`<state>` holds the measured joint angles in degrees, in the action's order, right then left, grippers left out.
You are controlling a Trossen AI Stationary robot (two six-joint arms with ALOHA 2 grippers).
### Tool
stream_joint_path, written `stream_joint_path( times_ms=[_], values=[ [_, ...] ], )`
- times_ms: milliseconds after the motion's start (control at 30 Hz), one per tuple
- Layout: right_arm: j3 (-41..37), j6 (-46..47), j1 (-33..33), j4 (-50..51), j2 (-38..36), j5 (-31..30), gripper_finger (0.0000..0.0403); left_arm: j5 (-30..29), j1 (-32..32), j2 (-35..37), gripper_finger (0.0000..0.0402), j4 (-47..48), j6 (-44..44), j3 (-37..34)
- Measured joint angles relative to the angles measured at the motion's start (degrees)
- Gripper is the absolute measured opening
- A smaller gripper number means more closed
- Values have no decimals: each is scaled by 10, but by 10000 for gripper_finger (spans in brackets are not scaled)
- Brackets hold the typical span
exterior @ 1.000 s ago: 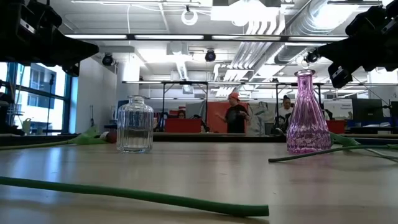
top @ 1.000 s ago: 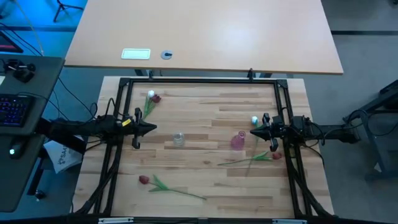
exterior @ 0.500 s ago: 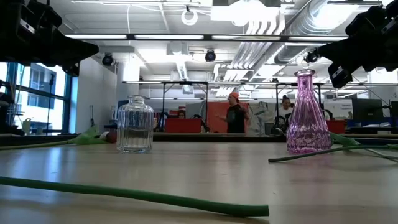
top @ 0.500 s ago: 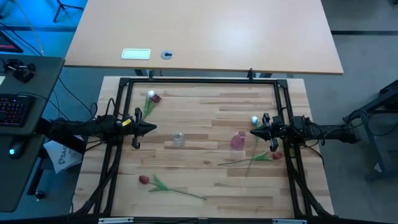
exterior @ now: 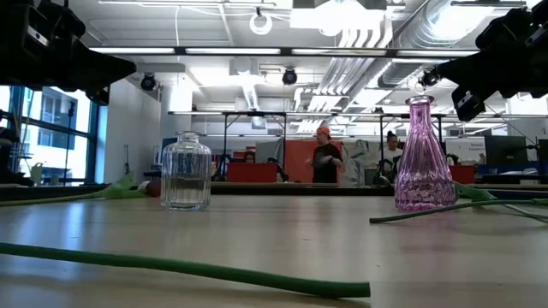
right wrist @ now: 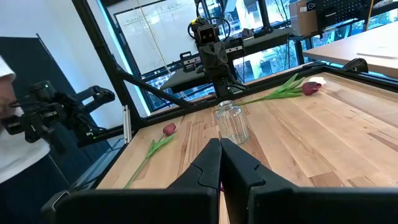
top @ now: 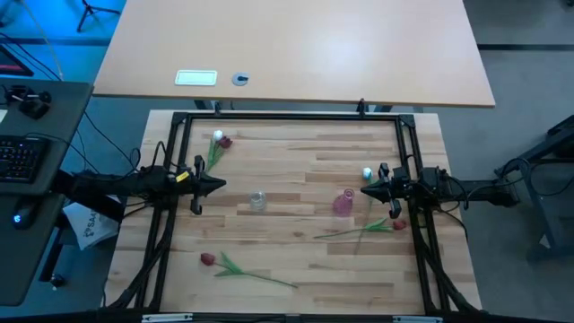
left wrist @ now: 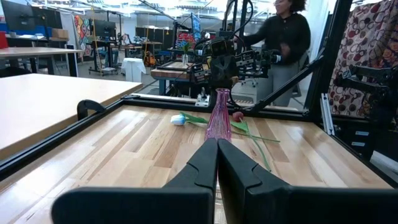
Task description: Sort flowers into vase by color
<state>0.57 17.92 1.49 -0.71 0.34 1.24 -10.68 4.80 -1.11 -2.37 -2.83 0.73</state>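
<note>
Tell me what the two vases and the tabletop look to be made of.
Clear vase: likely clear glass, ribbed, since the room shows through it. Pink vase: tinted translucent glass or plastic with a faceted pattern and glossy highlights. Tabletop: light wood in joined strips, like butcher block, with visible grain and a matte finish.

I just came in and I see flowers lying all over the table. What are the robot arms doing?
Nothing is being held right now. The left gripper and right gripper both hang shut above the table, one at each side. The clear vase and the pink vase stand empty between them. The tulips lie flat on the wood: a white one and red ones among them. No flower is in a vase yet.
</note>
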Motion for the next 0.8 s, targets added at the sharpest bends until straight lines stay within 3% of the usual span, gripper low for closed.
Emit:
stream_joint_path(
  times_ms=[500,667,733,800],
  values=[
    [0,-14,0,0,0,-1,0,0,0,0,0,0,0,0],
    [0,-39,0,-8,0,-53,0,0,0,0,0,0,0,0],
    [0,41,0,-39,0,-65,0,0,0,0,0,0,0,0],
    [0,182,0,-132,0,-93,0,0,0,0,0,0,0,0]
  ],
)
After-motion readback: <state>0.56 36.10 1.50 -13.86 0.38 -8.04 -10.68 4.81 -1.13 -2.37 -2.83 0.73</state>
